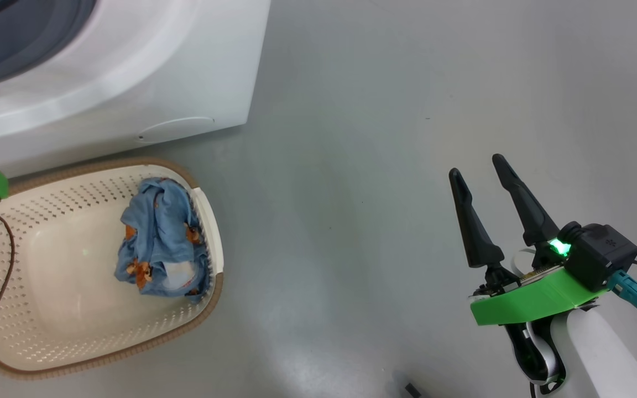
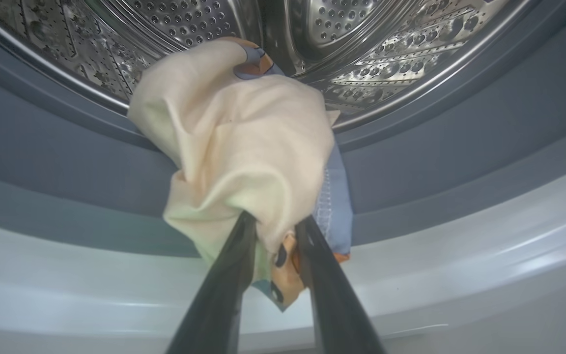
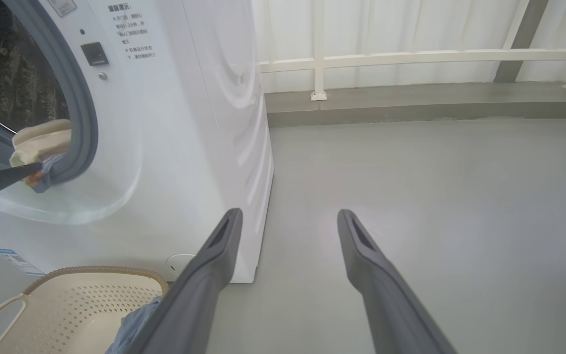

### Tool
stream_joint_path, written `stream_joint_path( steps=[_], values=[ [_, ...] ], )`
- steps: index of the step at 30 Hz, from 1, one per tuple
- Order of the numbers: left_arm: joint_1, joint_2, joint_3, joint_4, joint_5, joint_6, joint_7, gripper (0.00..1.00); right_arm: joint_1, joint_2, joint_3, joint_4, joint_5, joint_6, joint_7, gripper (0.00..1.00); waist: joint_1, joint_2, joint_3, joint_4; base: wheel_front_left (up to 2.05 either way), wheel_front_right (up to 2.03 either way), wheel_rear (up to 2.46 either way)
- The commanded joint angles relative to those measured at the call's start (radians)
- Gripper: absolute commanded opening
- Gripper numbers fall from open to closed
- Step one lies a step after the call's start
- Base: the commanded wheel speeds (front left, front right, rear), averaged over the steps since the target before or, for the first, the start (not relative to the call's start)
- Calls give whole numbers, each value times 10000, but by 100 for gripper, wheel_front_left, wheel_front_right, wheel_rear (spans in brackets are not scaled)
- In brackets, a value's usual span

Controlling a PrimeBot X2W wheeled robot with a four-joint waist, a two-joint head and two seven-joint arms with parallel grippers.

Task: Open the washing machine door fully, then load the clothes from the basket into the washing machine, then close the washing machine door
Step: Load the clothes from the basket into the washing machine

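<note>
Left pincer point(image 2: 277, 220): narrowed onto a cream-and-blue cloth point(image 2: 243, 132), which is pinched between its fingers.
Cloth: draped over the washer's point(image 3: 189, 123) grey ring point(image 2: 460, 128), its far end at the drum point(image 2: 361, 49).
Basket point(image 1: 58, 265): on the floor point(image 1: 379, 138) just before the washer, with a blue bundle point(image 1: 158, 232) against its right wall.
Right pincer point(image 1: 478, 167): spread wide, empty, over the floor, well apart from the basket.
</note>
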Motion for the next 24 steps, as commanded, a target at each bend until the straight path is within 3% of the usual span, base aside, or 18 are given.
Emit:
stream_joint_path(
  steps=[1, 3, 9, 24],
  values=[
    [-146, 541, 191, -293, 164, 62, -63, 30, 50, -36, 112, -260, -135, 46, -80, 100, 0, 0, 5, 20, 0, 0, 0],
    [-200, 524, 208, -531, 199, 47, -63, 24, 51, -30, 82, -273, -131, 46, -80, 100, 0, 0, 27, 48, 0, 0, 0],
    [-327, 367, 231, -1201, 333, -1, -63, 16, 10, 28, 77, -264, -129, 46, -80, 100, 0, 0, 100, 122, 0, 0, 0],
    [-1483, 495, 293, -1254, 625, -51, -63, 15, -54, 153, 265, -290, -70, 46, -80, 100, 0, 0, 438, -111, 0, 0, 0]
  ],
)
